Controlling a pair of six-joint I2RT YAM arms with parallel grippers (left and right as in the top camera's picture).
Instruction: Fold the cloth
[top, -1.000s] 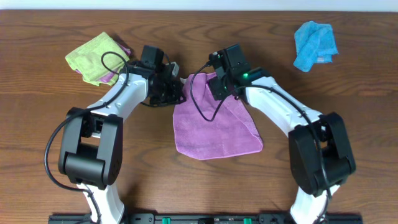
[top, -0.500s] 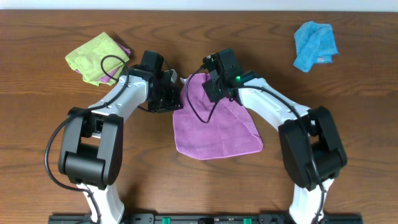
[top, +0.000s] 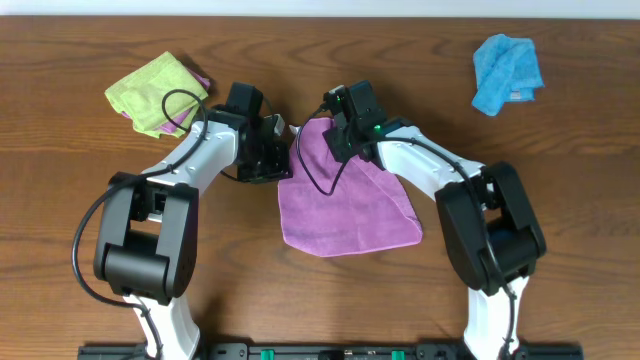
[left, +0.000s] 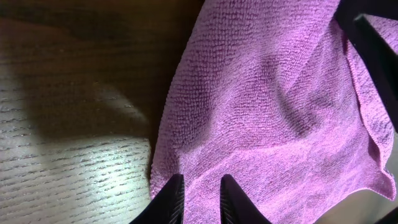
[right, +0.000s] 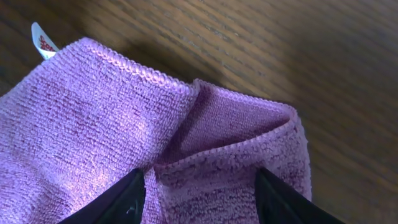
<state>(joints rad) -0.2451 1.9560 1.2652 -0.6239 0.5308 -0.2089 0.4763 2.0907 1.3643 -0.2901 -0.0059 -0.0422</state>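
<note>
The left gripper (left: 200, 193) stands nearly closed over the far left edge of the cloth (top: 345, 205); whether it pinches yet I cannot tell. The right gripper (right: 202, 186), wide open, straddles a puckered far corner. From both, the cloth spreads flat back toward the robot.

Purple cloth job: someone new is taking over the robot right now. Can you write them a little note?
Left gripper: jaws nearly together at the cloth's far-left edge; can't tell if it grips.
Right gripper: open, straddling a small turned-over corner on the far edge, near the white tag.
Cloth: spread mostly flat on the table, between the arms.
Done: no proper fold yet.
Left: pinch both far corners, then probably carry them over to the near edge and let go.
</note>
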